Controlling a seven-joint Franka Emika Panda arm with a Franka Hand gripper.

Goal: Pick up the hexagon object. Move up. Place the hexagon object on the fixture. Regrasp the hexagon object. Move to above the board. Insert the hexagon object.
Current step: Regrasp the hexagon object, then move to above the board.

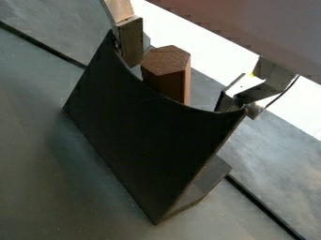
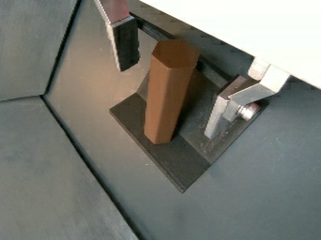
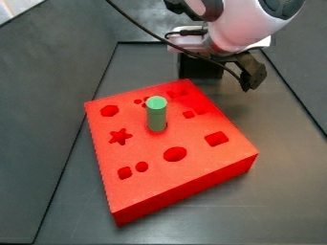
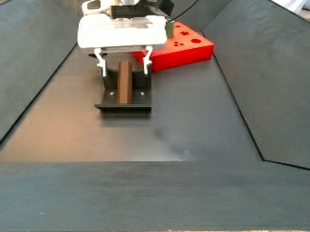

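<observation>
One hexagon object (image 2: 170,89) stands on one fixture (image 1: 145,141). The gripper (image 2: 182,80) straddles it, jaws open, not touching. One green peg (image 3: 155,113) stands in one red board (image 3: 166,158).

Gripper (image 2: 189,80) pointing down at a slant, low over the floor, jaws spread wide w/ a finger (image 1: 129,42) on each side, nothing pinched atm.

a green peg (image 3: 155,112) stands upright, near cables (image 3: 138,21) and a dark floor (image 4: 158,136).
</observation>
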